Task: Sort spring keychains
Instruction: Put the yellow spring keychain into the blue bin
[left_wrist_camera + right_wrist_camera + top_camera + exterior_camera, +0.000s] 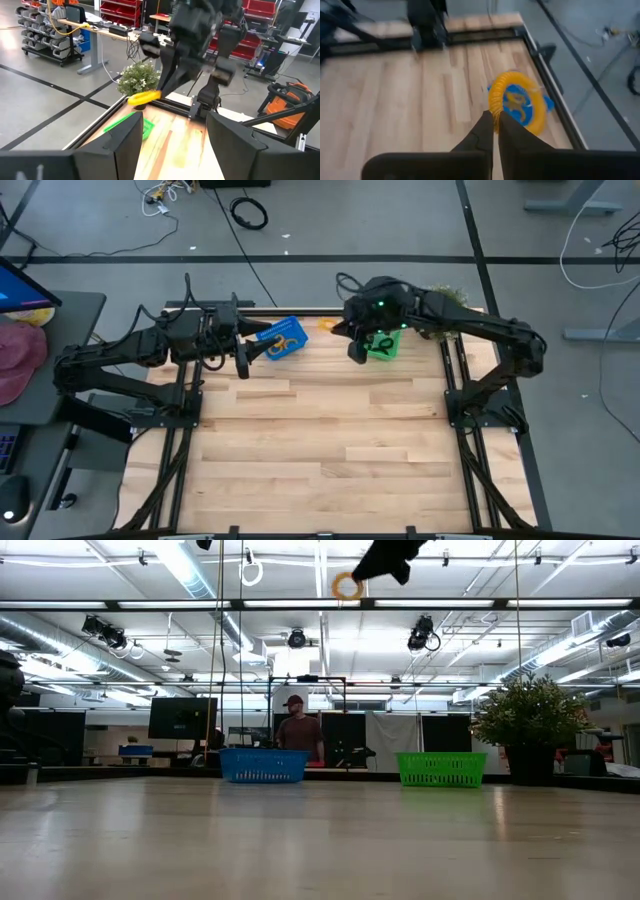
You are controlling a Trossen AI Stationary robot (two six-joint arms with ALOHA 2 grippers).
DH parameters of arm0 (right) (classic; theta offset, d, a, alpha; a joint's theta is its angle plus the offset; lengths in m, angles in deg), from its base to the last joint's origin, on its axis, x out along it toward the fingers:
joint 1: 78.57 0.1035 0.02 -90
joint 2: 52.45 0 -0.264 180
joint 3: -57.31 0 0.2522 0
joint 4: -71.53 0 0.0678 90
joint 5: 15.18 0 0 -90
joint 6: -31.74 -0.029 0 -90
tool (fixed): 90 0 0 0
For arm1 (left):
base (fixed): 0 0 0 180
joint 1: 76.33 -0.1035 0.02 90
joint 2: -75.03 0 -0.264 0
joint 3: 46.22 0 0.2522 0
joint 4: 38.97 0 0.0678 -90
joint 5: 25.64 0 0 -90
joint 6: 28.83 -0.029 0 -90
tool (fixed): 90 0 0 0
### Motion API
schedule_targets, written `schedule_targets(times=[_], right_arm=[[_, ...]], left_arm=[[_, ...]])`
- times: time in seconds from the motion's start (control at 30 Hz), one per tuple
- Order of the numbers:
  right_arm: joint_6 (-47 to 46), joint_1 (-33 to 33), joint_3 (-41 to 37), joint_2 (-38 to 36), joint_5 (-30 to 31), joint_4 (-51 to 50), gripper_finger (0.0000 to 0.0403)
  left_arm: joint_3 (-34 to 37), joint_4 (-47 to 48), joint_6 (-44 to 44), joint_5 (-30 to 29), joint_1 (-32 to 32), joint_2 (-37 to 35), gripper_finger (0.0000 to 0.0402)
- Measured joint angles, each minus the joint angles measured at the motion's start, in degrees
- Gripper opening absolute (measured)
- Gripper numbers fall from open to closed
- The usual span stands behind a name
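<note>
1. The right gripper (495, 122) was held high above the table (320, 440), near the green basket (441, 769), jaws pinched on an orange spring keychain (516, 102).
2. The left gripper (172, 137), jaws spread, was held high above the blue basket's level.
3. Only the low view showed a person (296, 730) behind the table.

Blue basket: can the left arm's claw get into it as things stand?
Probably yes. The left claw is open, high above the blue basket's level, nothing between them. The right claw, shut on an orange keychain, is raised high.

Light wood table (320, 440) w/ blue basket (283, 337) & green basket (382, 345) at far edge.
</note>
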State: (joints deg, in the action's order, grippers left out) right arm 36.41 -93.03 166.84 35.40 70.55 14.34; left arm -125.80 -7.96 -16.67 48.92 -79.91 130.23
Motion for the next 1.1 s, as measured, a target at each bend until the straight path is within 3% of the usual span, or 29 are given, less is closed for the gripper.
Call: schedule_targets(times=[0.23,0.53,0.63,0.87,1.1], right_arm=[[-4.4,0.0,-3.9,-4.5,-10.1,11.8,0.0007],[-19.0,2.1,-30.0,-16.8,-13.8,55.1,0.0006],[-21.5,2.5,-34.7,-19.1,-13.8,60.2,0.0006],[-25.8,2.6,-35.7,-17.8,-16.2,66.5,0.0006],[-31.4,2.8,-33.0,-8.5,-19.3,78.6,0.0006]], left_arm=[[0.0,0.0,0.0,0.0,0.0,0.0,0.0224],[0.0,0.0,0.1,0.0,0.0,0.0,0.0224],[0.0,0.0,0.1,0.0,0.0,0.0,0.0224],[0.0,-1.2,0.1,0.7,0.0,0.0,0.0224],[0.0,-4.0,-1.3,2.6,0.0,0.0,0.0224]])
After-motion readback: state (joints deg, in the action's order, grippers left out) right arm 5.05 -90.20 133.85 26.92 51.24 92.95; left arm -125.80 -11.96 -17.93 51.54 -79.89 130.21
